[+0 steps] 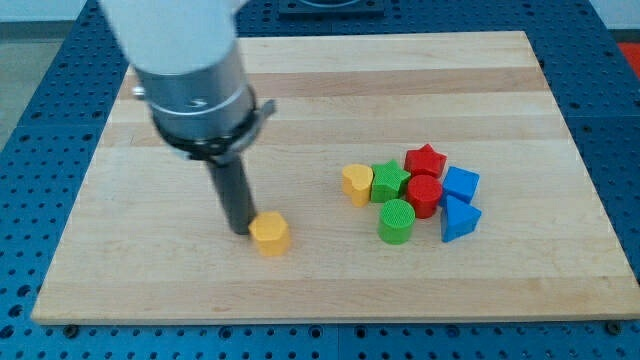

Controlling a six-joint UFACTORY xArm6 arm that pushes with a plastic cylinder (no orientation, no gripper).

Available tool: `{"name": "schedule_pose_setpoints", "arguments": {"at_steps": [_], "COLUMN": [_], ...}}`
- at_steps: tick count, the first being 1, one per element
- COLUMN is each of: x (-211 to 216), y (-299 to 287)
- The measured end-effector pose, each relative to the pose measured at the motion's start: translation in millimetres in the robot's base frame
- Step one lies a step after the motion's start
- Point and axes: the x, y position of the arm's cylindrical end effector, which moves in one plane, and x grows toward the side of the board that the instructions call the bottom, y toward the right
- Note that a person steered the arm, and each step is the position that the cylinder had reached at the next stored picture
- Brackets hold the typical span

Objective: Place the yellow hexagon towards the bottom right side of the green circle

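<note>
Pale wood makes up the board [150, 270], which lies on a blue perforated table [30, 150]. Toward the view's left my arm [190, 70] comes down as a white and grey cylinder, ending in the dark rod; my tip [243, 233] sits on the board, touching or just beside the upper-left edge of the yellow hexagon [270, 234]. There are no jaws on this rod, so nothing is held or clamped; it only rests against the block's side. The yellow hexagon lies flat with its six-sided face up, squat and even all round, so no long axis or pointing direction can be made out. It stands alone, well apart from the cluster further to the view's right. That cluster starts with a yellow heart [357, 184], then a green star [390, 181] touching it, with the green circle [396, 221] just below the star. Next come a red cylinder [423, 195] and a red star [426, 160] above it, then a blue cube [460, 184] and a blue triangle [458, 220] at the cluster's right edge.
</note>
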Motion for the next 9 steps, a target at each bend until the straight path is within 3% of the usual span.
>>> {"name": "schedule_pose_setpoints", "arguments": {"at_steps": [2,3,6,7,9], "x": [0,1,-5,49,45], "y": [78,85,-22,-31,-14]}}
